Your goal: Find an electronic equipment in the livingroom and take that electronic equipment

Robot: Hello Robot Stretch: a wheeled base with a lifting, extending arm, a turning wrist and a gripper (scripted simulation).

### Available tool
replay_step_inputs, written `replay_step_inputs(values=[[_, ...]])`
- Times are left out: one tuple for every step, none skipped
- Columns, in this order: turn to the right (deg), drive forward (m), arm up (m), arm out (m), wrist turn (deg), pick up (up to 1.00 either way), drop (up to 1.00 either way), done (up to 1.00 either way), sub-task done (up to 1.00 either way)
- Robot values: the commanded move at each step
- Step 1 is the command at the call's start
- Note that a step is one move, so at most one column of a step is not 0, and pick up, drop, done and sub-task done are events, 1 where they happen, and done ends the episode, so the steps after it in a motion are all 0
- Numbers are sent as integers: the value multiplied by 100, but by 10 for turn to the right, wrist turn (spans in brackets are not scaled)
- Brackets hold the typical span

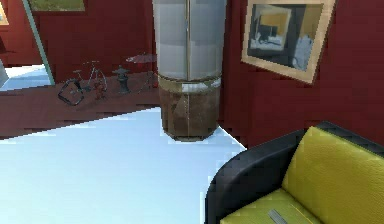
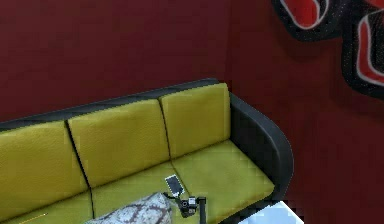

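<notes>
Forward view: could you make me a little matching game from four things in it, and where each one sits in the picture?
Things:
1. bicycle
2. picture
3. pillar
4. sofa

Places in the forward view:
A. bottom right corner
B. middle, standing on the floor
C. far back on the left, by the red wall
D. high on the right-hand wall

Pairs: 1-C, 2-D, 3-B, 4-A.
</notes>
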Motion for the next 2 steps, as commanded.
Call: replay_step_inputs(values=[[0,0,10,0,0,0,0,0,0],[0,0,0,0,0,0,0,100,0]])
